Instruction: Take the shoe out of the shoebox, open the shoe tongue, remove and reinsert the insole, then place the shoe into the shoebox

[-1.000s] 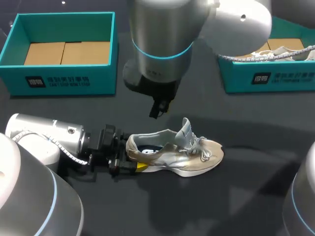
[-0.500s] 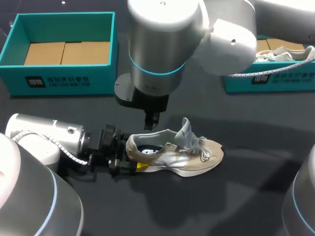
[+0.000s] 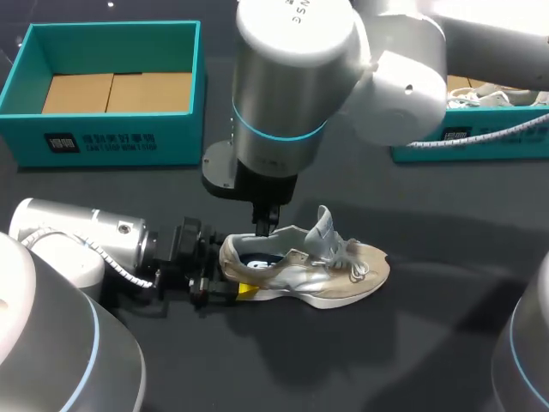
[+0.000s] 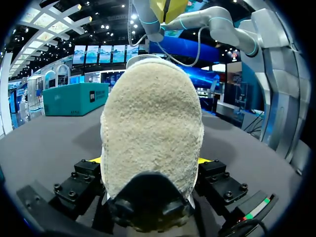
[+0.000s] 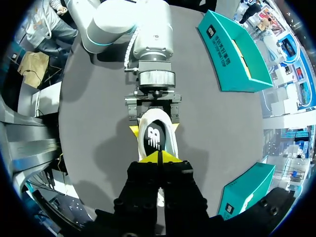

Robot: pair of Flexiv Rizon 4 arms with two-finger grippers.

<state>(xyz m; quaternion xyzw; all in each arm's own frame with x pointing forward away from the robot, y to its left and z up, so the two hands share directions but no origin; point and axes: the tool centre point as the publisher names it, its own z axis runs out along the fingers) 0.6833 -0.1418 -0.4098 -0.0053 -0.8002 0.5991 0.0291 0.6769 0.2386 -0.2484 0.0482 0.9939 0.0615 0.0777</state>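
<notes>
Right gripper (image 3: 264, 227) blocks the shoe (image 3: 302, 271) opening (toe end stands free)

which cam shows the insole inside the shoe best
The right wrist view: it looks straight down into the beige and white sneaker, showing most of the dark insole with its white logo. The head view shows only a sliver through the opening; the left wrist view shows just the fuzzy heel.

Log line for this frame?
left fingers: shut on shoe heel | right fingers: shut, over shoe opening | shoe: upright on table
</notes>
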